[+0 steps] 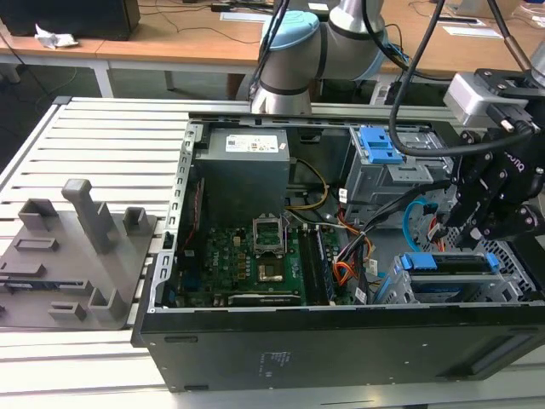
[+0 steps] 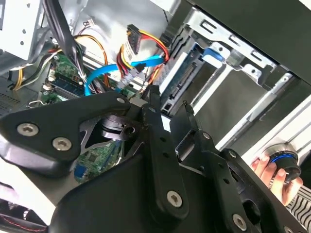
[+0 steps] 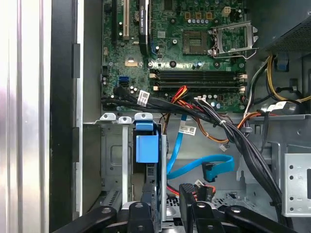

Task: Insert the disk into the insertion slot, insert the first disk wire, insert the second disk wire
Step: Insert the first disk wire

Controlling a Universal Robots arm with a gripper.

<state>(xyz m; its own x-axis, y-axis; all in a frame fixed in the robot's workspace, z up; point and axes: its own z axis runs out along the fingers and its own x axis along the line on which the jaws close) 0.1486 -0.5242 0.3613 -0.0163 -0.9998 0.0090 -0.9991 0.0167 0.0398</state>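
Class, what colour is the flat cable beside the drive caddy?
Light blue; the cable shows best in the first wrist view.

The jaws hide one end of the disk (image 3: 146,148).

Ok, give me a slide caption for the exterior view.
Gripper hovering above the blue-framed disk in the low drive cage of an open computer case.

Robotics lab or test workshop: slotted aluminium worktop (image 1: 102,145) carrying an opened desktop computer case (image 1: 341,349), grey parts fixture (image 1: 77,256) at the worktop's edge on the exterior view's left, robot arm (image 1: 289,60) at far edge, wooden desks (image 1: 170,43) behind.
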